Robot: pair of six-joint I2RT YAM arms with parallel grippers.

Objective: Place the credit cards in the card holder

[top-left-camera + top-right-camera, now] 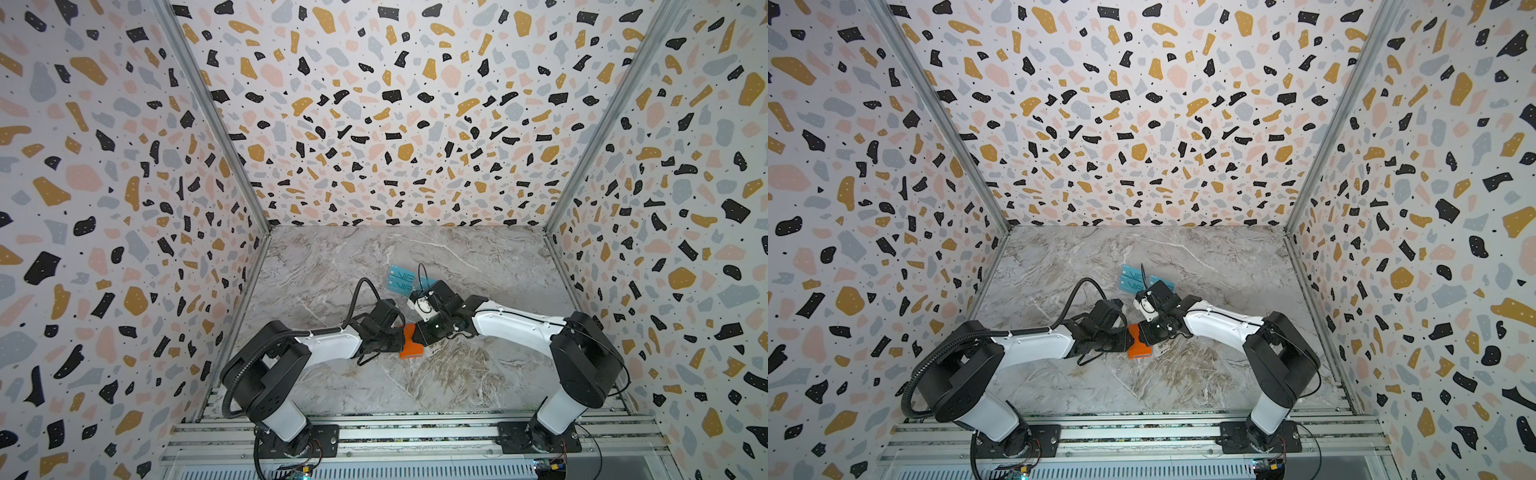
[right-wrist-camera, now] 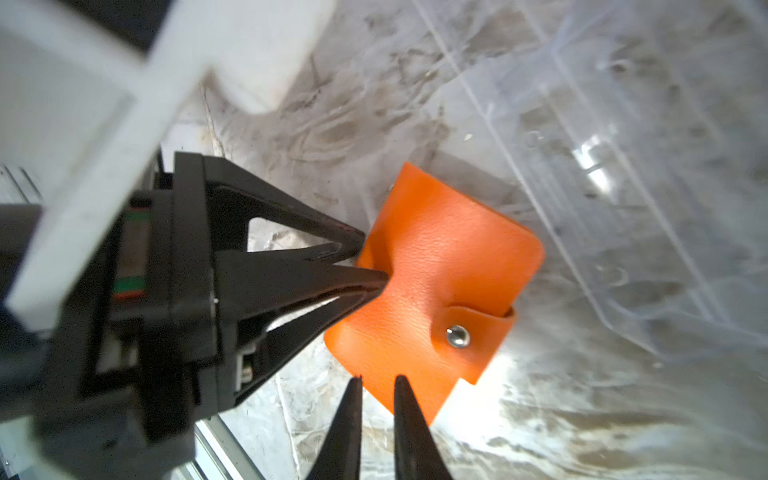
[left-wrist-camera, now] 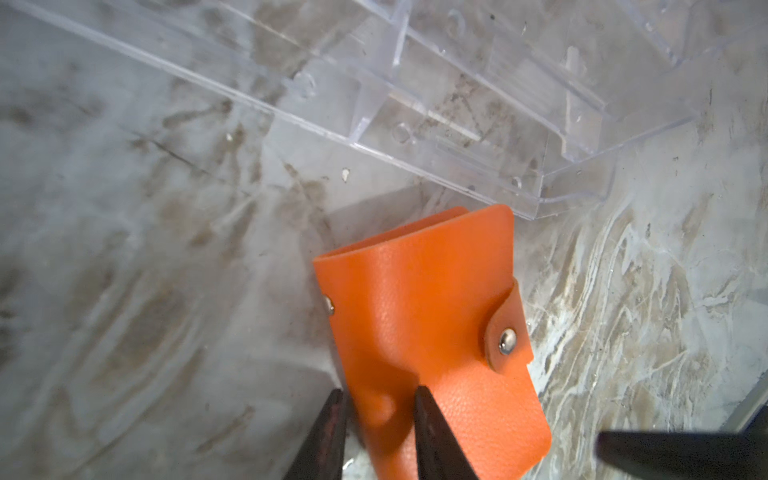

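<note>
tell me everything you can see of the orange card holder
The card holder is a small orange wallet of grained, leather-like material, folded shut, its tab wrapped over the front with a silver snap. It lies on the marble table just beside the clear acrylic stand. The left gripper pinches one edge, puckering it; the right gripper hovers at another edge, contact unclear.

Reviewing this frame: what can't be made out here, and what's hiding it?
- Teal "VIP" credit cards: partly behind the right arm's wrist in both top views; count unclear.
- Orange leather-like card holder: folded shut in both wrist views; contents hidden.
- Clear acrylic tiered stand: cut off by frame edges in both wrist views.
</note>
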